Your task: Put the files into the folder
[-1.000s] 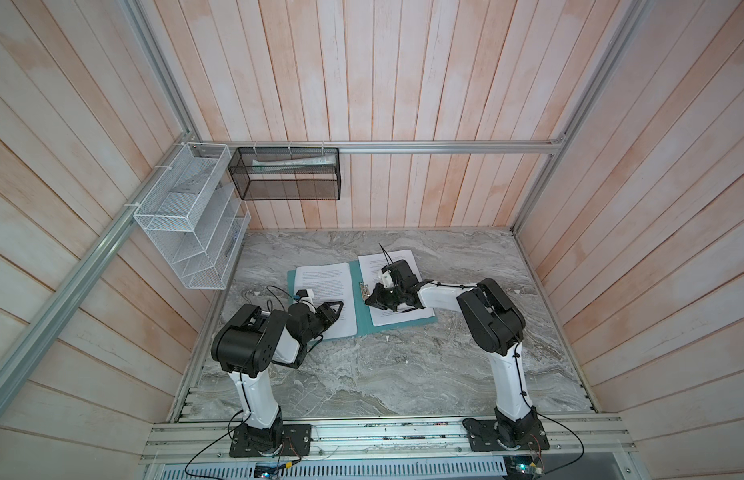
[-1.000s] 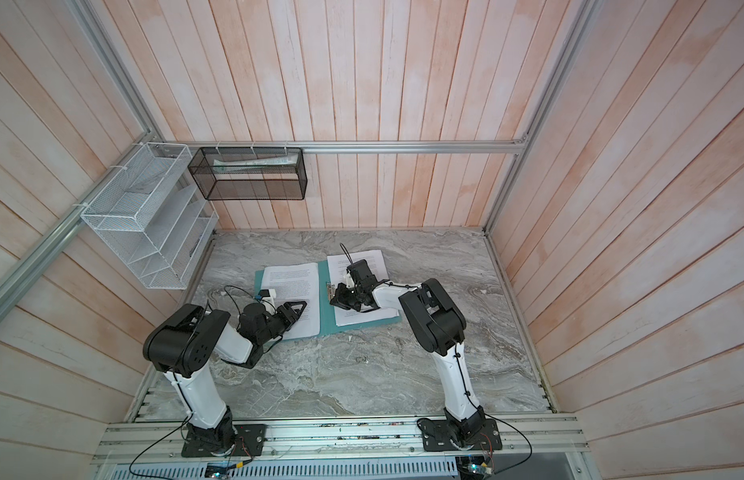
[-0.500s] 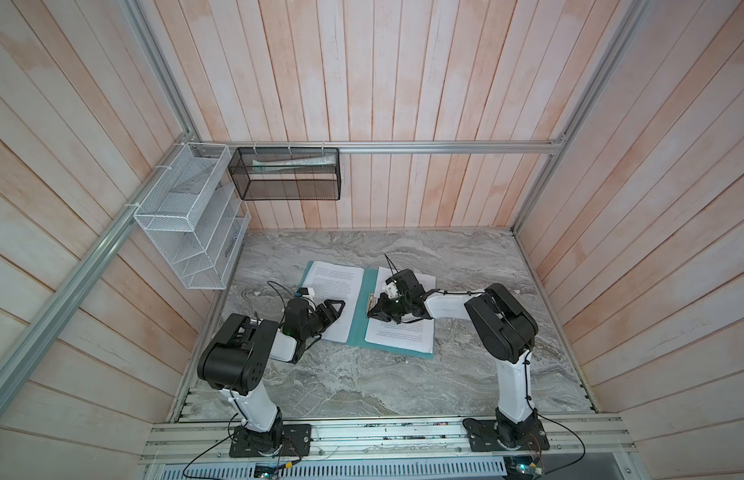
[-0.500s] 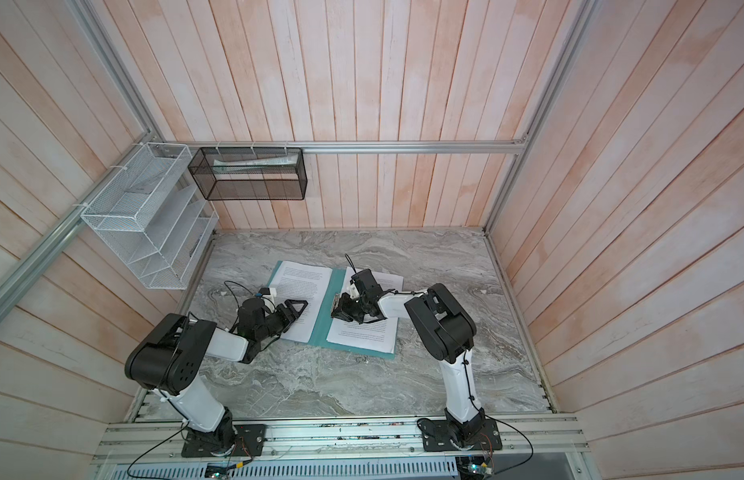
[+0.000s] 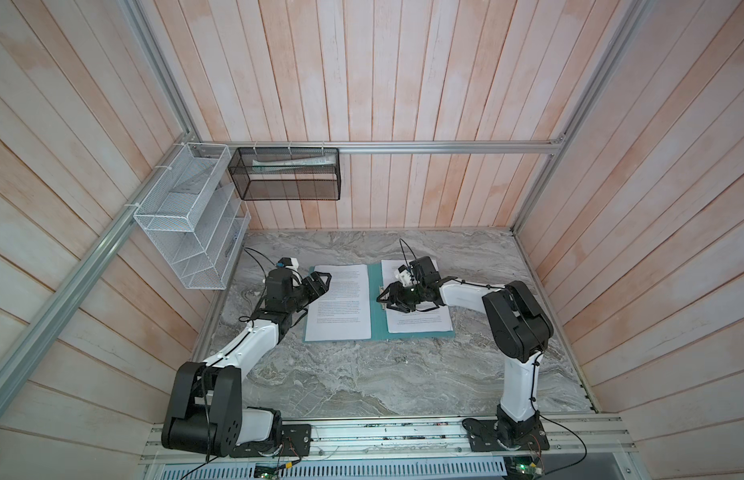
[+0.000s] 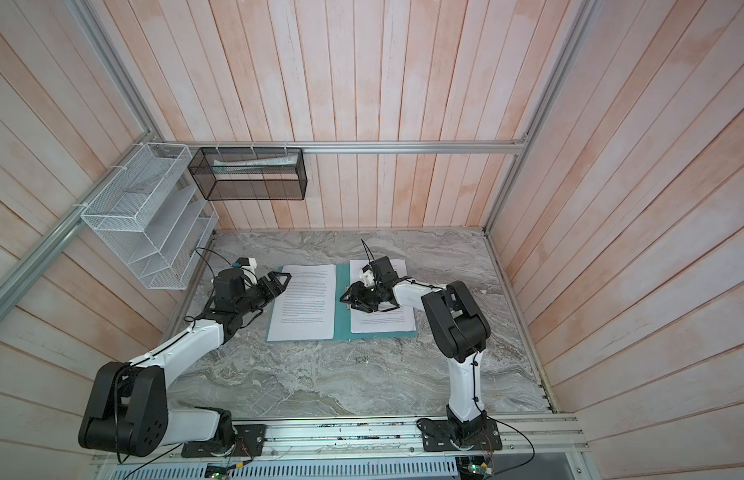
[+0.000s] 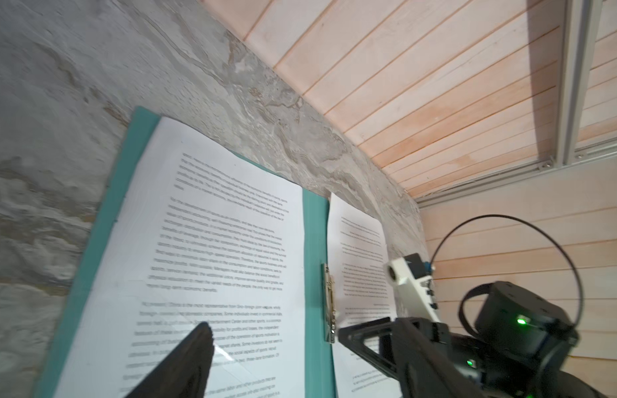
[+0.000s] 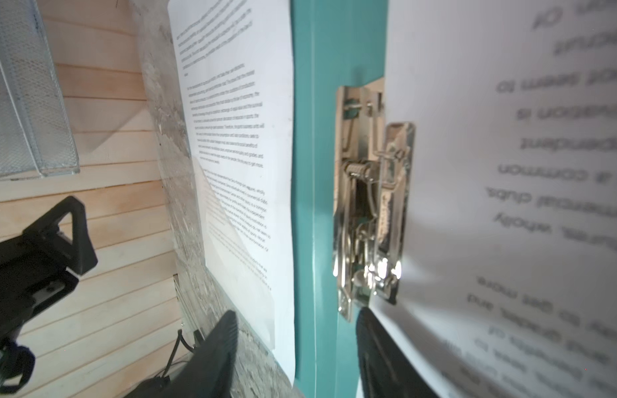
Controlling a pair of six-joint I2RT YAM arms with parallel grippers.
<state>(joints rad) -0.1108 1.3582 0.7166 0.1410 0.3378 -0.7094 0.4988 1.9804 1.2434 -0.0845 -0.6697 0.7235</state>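
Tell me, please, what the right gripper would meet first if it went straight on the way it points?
Probably the teal middle strip of the folder, just beside the metal clip, though depth is unclear.

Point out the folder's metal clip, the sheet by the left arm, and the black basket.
metal clip (image 8: pixel 369 206): right wrist view, its spring lever.
sheet by the left arm (image 5: pixel 341 301): a top view, page middle.
black basket (image 5: pixel 287 189): a top view, front mesh wall.

Premises: probably a purpose-built robot test cell, not a home. Pale plank walls (image 5: pixel 403 83) and aluminium framing (image 5: pixel 445 146) enclose a marble-patterned bench (image 5: pixel 362 374). White mesh rack (image 5: pixel 187 249) at ten o'clock, black mesh basket (image 5: pixel 287 174) at eleven.
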